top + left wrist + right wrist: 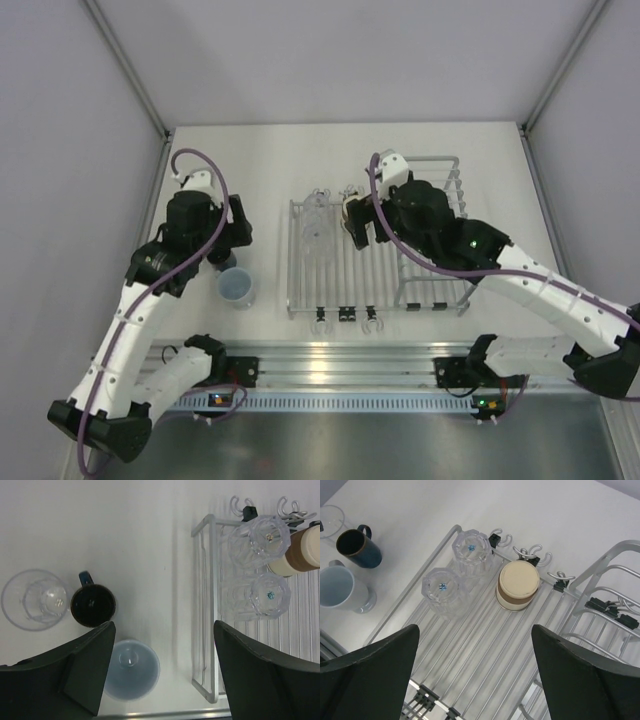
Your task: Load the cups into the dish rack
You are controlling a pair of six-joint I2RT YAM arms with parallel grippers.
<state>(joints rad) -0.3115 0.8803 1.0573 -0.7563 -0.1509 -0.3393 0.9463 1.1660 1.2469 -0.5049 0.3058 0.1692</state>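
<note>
Overhead: the pale blue cup [236, 287] sits left of the rack [291, 255]. Left wrist: left gripper [162, 630] spread, empty; dark mug [93, 605] and clear cup [35, 600] crowd together, so grabbing one may topple the other. Right wrist: right gripper [475, 630] open, empty, above the racked tan cup [518, 585].

Both arms extended forward, wrists angled down; left gripper [162, 655] spread wide, empty. Same for right gripper [475, 665]; nothing held.

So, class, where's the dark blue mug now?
Left wrist view: the dark blue mug stands on the table left of the dish rack, between a clear glass and the pale blue cup.
</note>
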